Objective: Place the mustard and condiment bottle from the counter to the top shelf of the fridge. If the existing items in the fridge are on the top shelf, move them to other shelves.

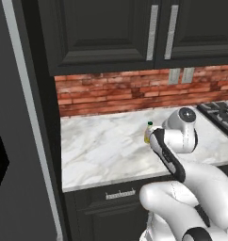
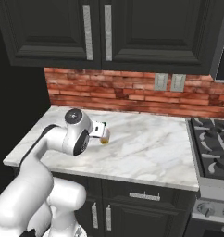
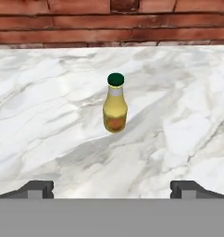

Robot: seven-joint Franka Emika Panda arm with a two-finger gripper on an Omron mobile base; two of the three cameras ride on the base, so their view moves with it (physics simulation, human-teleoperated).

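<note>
We see the mustard (image 3: 115, 104) upright on the counter (image 3: 49, 115), mid-slab, well off the brick-side edge — our gripper (image 3: 112, 190) faces it, fingers (image 3: 37, 189) spread wide, apart from it, holding nothing

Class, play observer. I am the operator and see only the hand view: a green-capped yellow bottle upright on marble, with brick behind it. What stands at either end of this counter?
Observer: At the right end, as the base views show it, a gas stove.
Operator: And the left end?
Observer: A tall dark grey appliance front, right against the slab.
Operator: Anything above the mustard?
Observer: Dark wall cabinets with silver handles, doors shut.
</note>
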